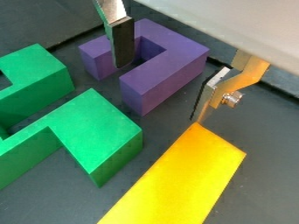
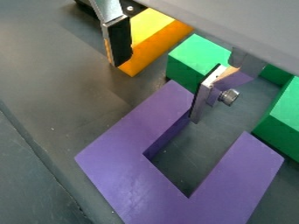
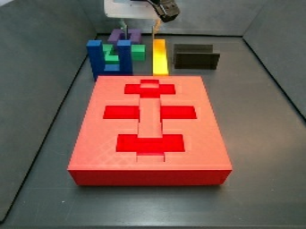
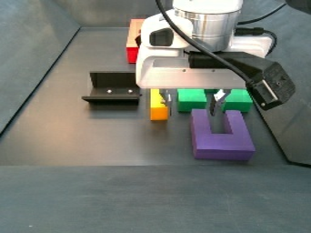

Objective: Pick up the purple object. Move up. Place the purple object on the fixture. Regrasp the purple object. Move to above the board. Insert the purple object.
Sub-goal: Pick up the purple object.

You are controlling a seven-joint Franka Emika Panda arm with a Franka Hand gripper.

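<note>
purple object: 1 of these, a U-shaped block lying flat on the dark floor, notch facing the green piece, well apart from the board.
gripper: the gripper is down low over the purple object, jaws apart and not clamped on anything. 1 finger sits inside the notch, the other finger is just outside 1 prong, so that prong sits between the 2 plates.
neighbours: 1 green block is right behind the purple object and close to the finger, so it's pretty crowded there. 1 yellow bar is just beside the green one. 1 blue block shows in a side view, next to the green.
fixture: 1 black bracket, off to the side, apart from the pile.
board: 1 red slab with darker cutouts down the middle.
arm: the white wrist points straight down over the blocks.
</note>
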